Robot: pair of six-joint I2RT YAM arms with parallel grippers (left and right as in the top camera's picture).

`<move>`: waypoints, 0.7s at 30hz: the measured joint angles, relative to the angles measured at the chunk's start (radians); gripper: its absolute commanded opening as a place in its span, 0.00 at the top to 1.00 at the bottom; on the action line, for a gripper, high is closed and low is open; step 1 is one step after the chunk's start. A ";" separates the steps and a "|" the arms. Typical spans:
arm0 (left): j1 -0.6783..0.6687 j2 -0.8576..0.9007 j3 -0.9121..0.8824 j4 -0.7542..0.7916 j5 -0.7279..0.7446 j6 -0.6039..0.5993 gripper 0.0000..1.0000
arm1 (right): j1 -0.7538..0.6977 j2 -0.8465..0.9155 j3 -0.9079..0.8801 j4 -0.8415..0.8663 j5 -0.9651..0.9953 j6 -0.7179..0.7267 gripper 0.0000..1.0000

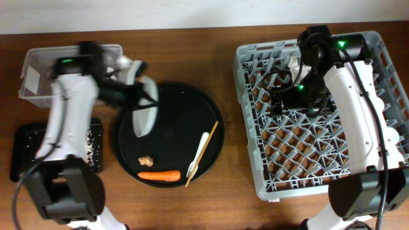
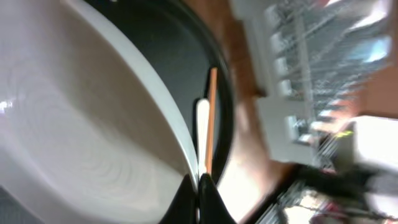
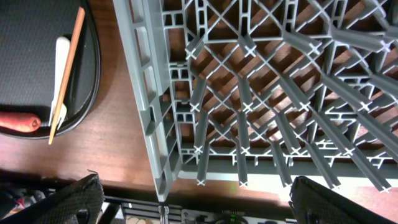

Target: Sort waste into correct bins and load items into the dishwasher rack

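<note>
I see white plate (image 1: 144, 110) at left gripper (image 2: 199, 193), lifted above far-left part of round black tray (image 1: 185, 121), just right of clear tub (image 1: 38, 71). Plate tilted on edge, long axis running far to near. Left fingers pressed together on plate rim. Right gripper (image 3: 202, 202) over far-left part of rack (image 1: 251, 140), fingers spread wide, holding nothing.

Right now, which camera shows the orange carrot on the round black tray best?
Overhead: the orange carrot lies whole on the round black tray. Right wrist shows only part at its left edge; left wrist shows none.
</note>
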 measured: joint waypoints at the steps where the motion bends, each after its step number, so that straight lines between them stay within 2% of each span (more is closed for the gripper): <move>1: -0.057 0.000 0.000 0.028 -0.058 -0.040 1.00 | 0.000 0.000 0.000 0.000 0.000 0.000 0.01; 6: -0.296 0.008 0.000 0.114 -0.288 -0.209 1.00 | 0.000 0.000 0.000 0.000 0.000 0.000 0.01; 10: -0.452 0.087 0.000 0.139 -0.380 -0.294 1.00 | 0.000 0.000 -0.001 0.000 0.000 0.000 0.01; 13: -0.507 0.146 0.000 0.140 -0.415 -0.319 0.98 | 0.000 0.000 0.000 0.000 0.000 -0.001 0.01; 15: -0.535 0.172 0.000 0.142 -0.438 -0.328 0.87 | 0.000 0.000 0.000 -0.001 0.000 0.000 0.01; 18: -0.547 0.178 0.000 0.142 -0.448 -0.340 0.76 | 0.000 0.000 0.000 -0.003 0.000 0.000 0.01; 21: -0.547 0.178 0.000 0.139 -0.452 -0.351 0.74 | 0.000 0.000 0.000 -0.004 0.000 0.000 0.01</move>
